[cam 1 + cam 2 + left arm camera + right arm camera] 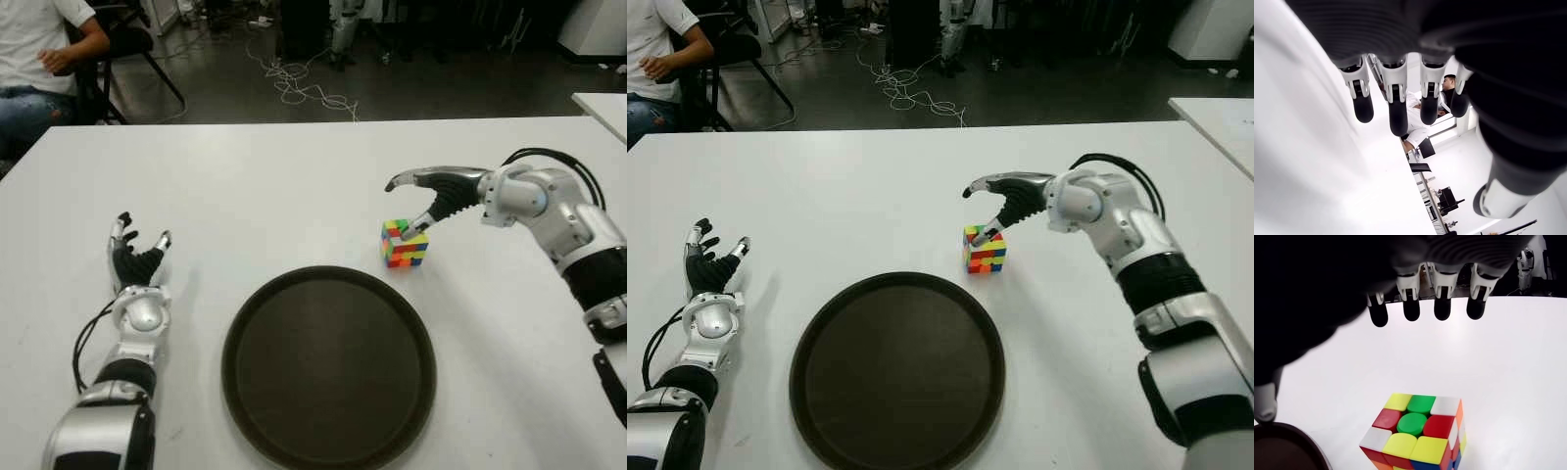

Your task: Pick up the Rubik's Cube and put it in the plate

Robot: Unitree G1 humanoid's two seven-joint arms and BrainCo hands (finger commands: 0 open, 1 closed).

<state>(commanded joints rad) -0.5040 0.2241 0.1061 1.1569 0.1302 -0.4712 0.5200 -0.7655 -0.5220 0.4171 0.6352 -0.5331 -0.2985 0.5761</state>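
Our right hand's fingers [1425,303] are spread and extended, holding nothing; the thumb [423,223] dips toward the cube [405,244] and shows at or just above its top edge, though we cannot tell if it touches. The right hand [436,201] hovers over the cube, which sits on the table [294,186] just beyond the plate [328,367], near its far right rim and apart from it.

To do this grasp well, we judge we should lower the hand so thumb and fingers bracket opposite faces squarely, then close evenly so the cube does not twist or skid away.

The right wrist view shows what the eye views cannot: four fingertips well clear beyond the cube, its top face bare, and the plate's rim at the corner. The eye views also give the cube's place against the plate.

Our left hand [135,264] shows left of the plate, fingers relaxed and empty.
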